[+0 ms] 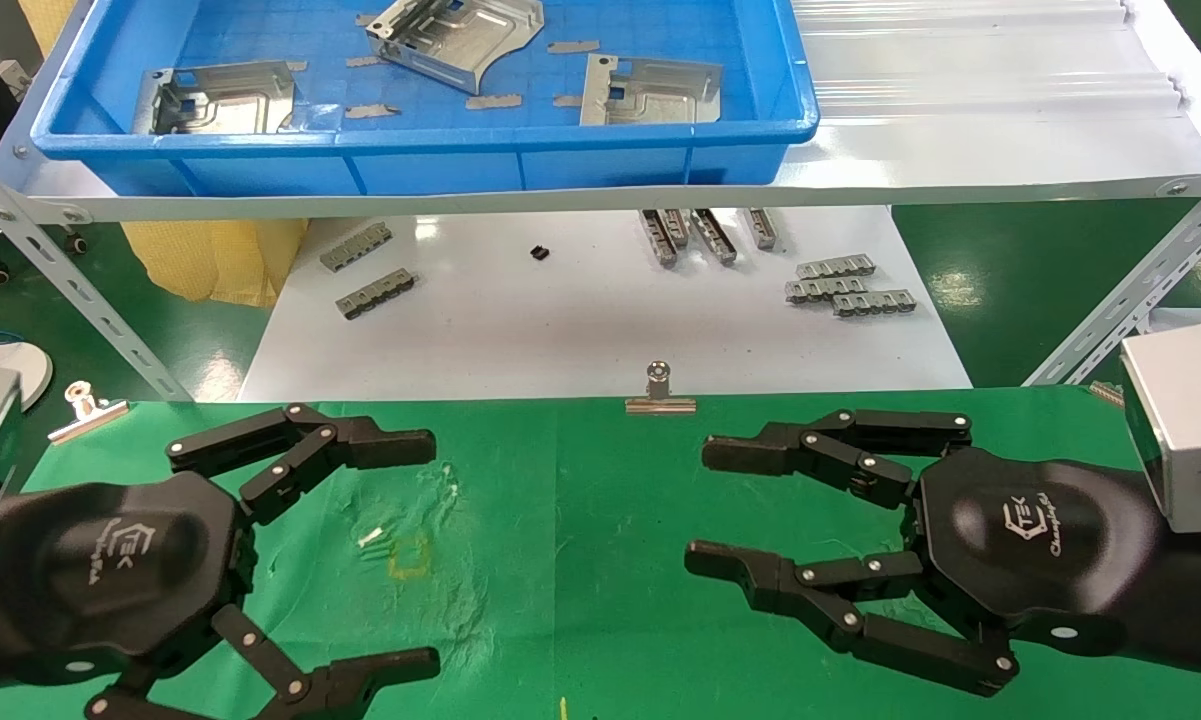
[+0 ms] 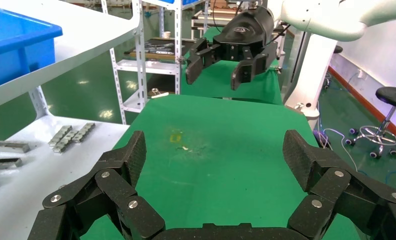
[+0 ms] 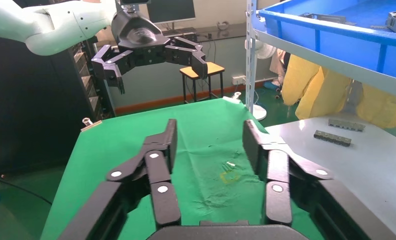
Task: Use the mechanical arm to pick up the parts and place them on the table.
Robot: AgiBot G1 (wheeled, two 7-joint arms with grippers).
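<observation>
The wrinkled bright green cloth table is spread beneath both sets of jaws. Beyond them, three shiny grey stamped metal plates are held in the blue plastic tray. The black link-fingered left gripper is held spread and the right gripper partly closed, both empty.

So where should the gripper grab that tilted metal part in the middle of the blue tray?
Probably from above, by the raised edge nearest the robot. The middle part lies tilted in the tray, so that edge stands off the floor and fingers could close across it. The left gripper is open and the right gripper is partly closed.
</observation>
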